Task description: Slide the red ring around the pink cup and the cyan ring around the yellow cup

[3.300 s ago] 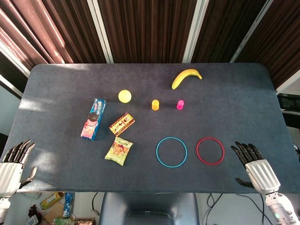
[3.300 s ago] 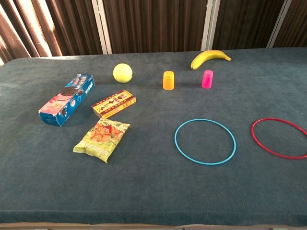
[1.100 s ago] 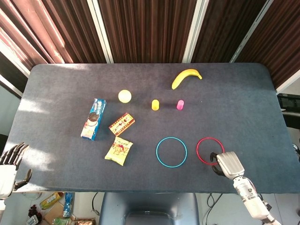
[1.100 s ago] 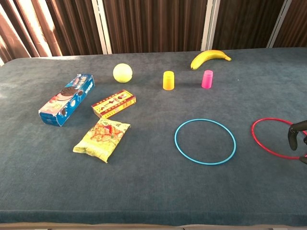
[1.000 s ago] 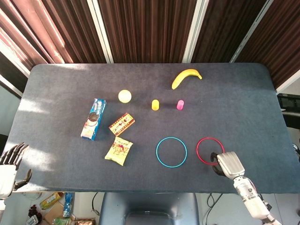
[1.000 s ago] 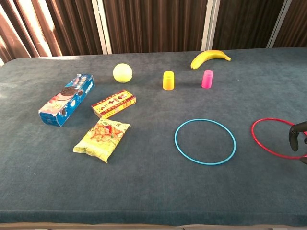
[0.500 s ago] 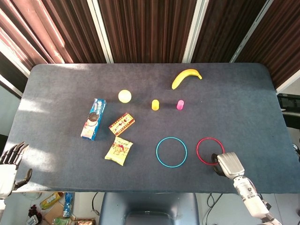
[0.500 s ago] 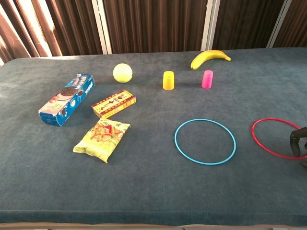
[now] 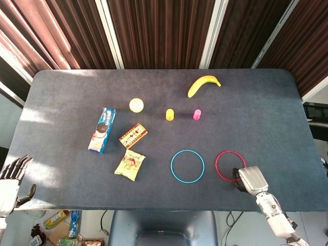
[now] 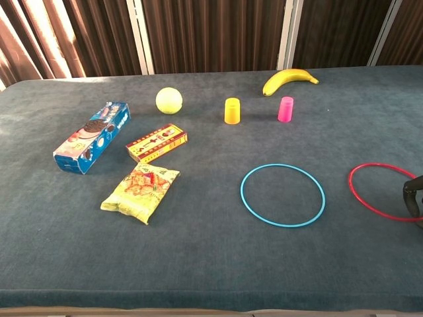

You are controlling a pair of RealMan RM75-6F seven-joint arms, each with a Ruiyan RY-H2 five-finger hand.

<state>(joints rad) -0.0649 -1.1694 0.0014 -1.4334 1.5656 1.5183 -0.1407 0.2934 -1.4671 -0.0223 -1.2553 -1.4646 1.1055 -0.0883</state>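
Note:
The red ring (image 9: pixel 230 150) (image 10: pixel 383 164) lies flat at the near right of the table. My right hand (image 9: pixel 250 179) (image 10: pixel 413 198) curls its dark fingers over the ring's near right rim and holds it there. The cyan ring (image 9: pixel 187 150) (image 10: pixel 283 164) lies just left of it, untouched. Further back stand the small yellow cup (image 9: pixel 169 114) (image 10: pixel 232 111) and the pink cup (image 9: pixel 197 114) (image 10: pixel 285 109), side by side. My left hand (image 9: pixel 10 182) hangs off the table's near left corner with its fingers apart, holding nothing.
A banana (image 9: pixel 202 83) lies behind the cups. On the left half lie a yellow ball (image 9: pixel 136 105), a blue cookie box (image 9: pixel 102 130), a small red and yellow box (image 9: pixel 133 136) and a green snack bag (image 9: pixel 129 165).
My right hand came down from the near right edge and curled its fingers onto the red ring. Over the last second hand and ring shifted slightly right. The left hand drew back a little.

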